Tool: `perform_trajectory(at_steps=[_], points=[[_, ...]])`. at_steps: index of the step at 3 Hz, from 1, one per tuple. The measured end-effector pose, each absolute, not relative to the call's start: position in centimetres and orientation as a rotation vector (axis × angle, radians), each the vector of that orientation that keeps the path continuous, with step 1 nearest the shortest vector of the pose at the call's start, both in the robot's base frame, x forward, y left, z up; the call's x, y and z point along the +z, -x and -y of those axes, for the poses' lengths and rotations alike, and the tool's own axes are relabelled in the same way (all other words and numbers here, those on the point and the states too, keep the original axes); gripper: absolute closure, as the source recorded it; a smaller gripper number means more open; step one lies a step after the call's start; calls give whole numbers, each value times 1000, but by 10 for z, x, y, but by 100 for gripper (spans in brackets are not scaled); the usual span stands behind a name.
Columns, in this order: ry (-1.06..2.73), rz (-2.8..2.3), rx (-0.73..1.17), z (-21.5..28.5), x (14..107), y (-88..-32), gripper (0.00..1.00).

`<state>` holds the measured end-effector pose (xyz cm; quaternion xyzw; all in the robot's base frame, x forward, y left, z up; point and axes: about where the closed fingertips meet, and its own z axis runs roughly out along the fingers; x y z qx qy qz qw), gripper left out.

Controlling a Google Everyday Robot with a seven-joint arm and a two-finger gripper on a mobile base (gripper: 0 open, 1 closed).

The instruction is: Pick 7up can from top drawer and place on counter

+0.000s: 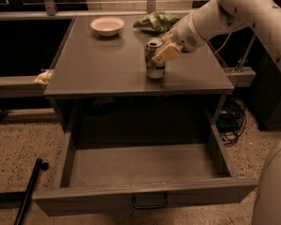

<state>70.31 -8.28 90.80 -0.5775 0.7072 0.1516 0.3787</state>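
The 7up can stands upright on the counter, right of its middle. My gripper reaches in from the upper right and is opening at the can's upper part, with a beige finger against its right side. The top drawer is pulled fully out below the counter, and its tray shows nothing inside. Its dark wire handle sits at the centre of the front panel.
A white bowl and a green crumpled bag lie at the back of the counter. A yellow object sits on the ledge at left. A black pole lies on the floor at left. Cables lie at right.
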Motion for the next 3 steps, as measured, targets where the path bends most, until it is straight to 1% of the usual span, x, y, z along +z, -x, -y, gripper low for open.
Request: perform_trajectory(at_steps=[3], points=[[1476,-1807,388,83,908,-703,13]])
